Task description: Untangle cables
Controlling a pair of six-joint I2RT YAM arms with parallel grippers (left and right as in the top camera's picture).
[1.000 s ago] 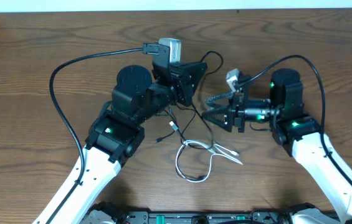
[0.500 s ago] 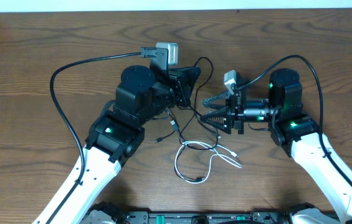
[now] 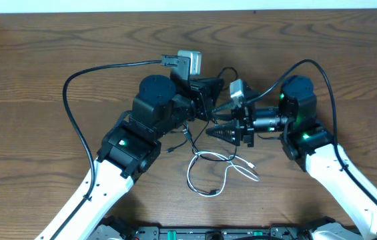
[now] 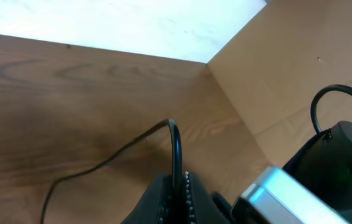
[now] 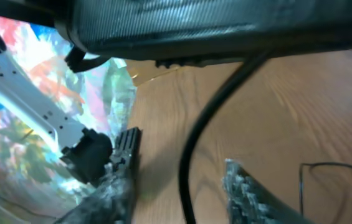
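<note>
The white cable [image 3: 189, 175] lies in a loop on the table in front of both grippers, its plug ends at the right. The thin black cable [image 3: 189, 137] runs up from the table to the grippers. My left gripper [image 3: 203, 110] is shut on the black cable [image 4: 174, 143], which arcs out of the jaws [image 4: 178, 190] and trails left over the table. My right gripper [image 3: 212, 124] is open just right of the left one. In the right wrist view the black cable [image 5: 191, 155] passes between its spread fingers [image 5: 180, 152], touching neither.
A thick black arm wire [image 3: 68, 87] loops across the left of the wooden table [image 3: 28, 133]. The left wrist camera block [image 3: 189, 61] sits close above the grippers. A white wall [image 4: 132, 25] and a cardboard panel [image 4: 300, 56] bound the far side.
The left arm has shifted right and the right arm left, so the two grippers now sit close together over the black cable. The white loop has barely moved.
</note>
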